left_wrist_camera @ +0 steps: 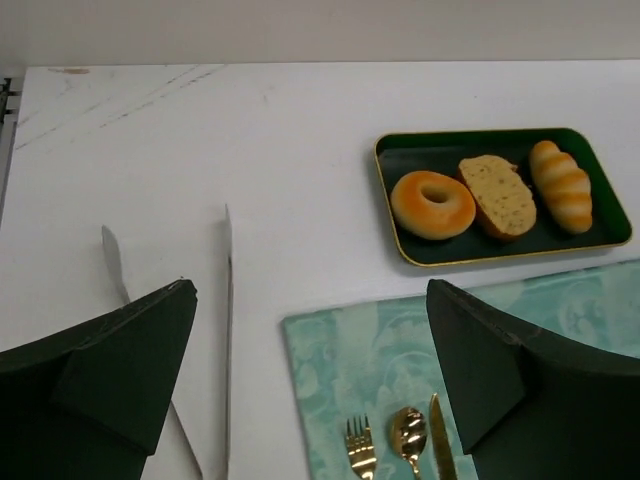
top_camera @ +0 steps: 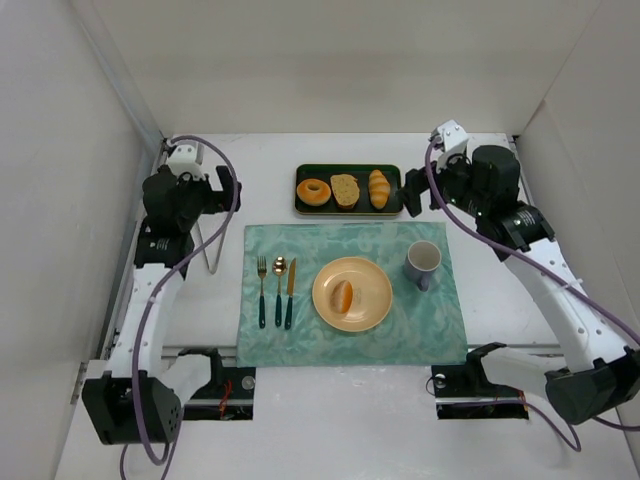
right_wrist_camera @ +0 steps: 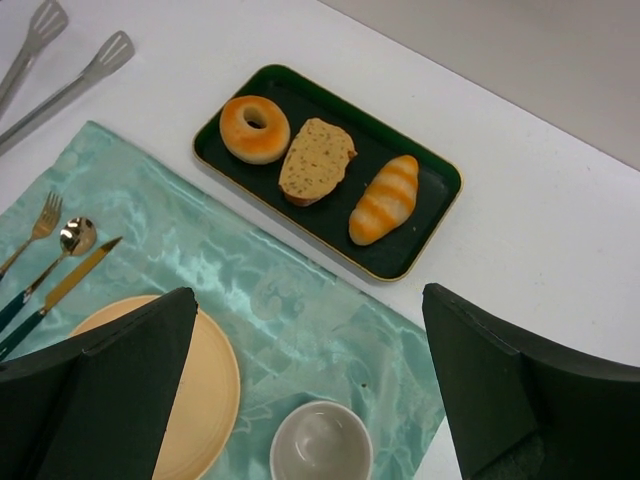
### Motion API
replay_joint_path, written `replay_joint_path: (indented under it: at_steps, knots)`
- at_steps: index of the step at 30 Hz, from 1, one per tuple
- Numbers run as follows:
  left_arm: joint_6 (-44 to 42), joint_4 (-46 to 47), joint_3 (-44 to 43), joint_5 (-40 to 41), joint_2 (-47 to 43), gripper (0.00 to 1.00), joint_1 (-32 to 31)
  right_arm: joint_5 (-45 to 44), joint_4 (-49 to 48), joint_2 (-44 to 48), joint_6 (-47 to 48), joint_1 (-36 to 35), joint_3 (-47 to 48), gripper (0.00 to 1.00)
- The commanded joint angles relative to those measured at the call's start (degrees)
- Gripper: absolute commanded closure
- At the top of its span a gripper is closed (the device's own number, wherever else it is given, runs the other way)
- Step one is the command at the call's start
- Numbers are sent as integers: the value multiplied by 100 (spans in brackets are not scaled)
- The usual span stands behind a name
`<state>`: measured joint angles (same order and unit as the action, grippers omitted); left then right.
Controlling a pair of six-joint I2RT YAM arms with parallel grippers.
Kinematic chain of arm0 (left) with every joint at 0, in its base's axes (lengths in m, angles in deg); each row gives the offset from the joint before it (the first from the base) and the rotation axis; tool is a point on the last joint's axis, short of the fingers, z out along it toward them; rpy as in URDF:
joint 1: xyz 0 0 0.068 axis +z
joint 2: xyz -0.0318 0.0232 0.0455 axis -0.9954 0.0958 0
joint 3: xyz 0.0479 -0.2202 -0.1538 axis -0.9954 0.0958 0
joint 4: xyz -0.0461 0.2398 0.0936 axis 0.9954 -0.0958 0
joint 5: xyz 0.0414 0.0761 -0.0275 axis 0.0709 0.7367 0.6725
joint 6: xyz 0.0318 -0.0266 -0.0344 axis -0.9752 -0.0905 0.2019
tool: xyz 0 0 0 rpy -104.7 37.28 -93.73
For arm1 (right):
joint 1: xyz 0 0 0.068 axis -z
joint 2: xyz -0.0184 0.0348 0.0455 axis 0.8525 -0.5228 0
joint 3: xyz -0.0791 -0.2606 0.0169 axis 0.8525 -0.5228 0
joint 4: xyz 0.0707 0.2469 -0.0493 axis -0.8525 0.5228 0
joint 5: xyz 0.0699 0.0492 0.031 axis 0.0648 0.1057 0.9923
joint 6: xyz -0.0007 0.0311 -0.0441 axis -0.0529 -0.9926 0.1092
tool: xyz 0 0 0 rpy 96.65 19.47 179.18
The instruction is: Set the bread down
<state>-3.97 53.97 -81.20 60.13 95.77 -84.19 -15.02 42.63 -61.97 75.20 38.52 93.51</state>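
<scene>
White table [top_camera: 260,160], several breads [top_camera: 343,296], one plate [top_camera: 372,278]

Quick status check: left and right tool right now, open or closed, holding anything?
Left tool: open, holding nothing.
Right tool: open, holding nothing.

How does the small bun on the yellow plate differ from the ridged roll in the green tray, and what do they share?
Place: the bun lies alone on the yellow plate; the ridged roll lies in the green tray beside a bread slice. Size: the bun is shorter than the roll. Surface: the bun shows one pale stripe; the roll shows several ridges. Both are golden-orange baked pieces.
</scene>
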Motion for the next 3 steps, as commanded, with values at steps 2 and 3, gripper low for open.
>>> replay_joint_path:
  at_steps: [2,3]
  knots:
    - [338,389,374,-441,-99,0,-40,-420,-504,87,-194,-25,8,0]
    - [408,459,375,-502,-99,0,-40,-420,-557,87,-247,-25,9,0]
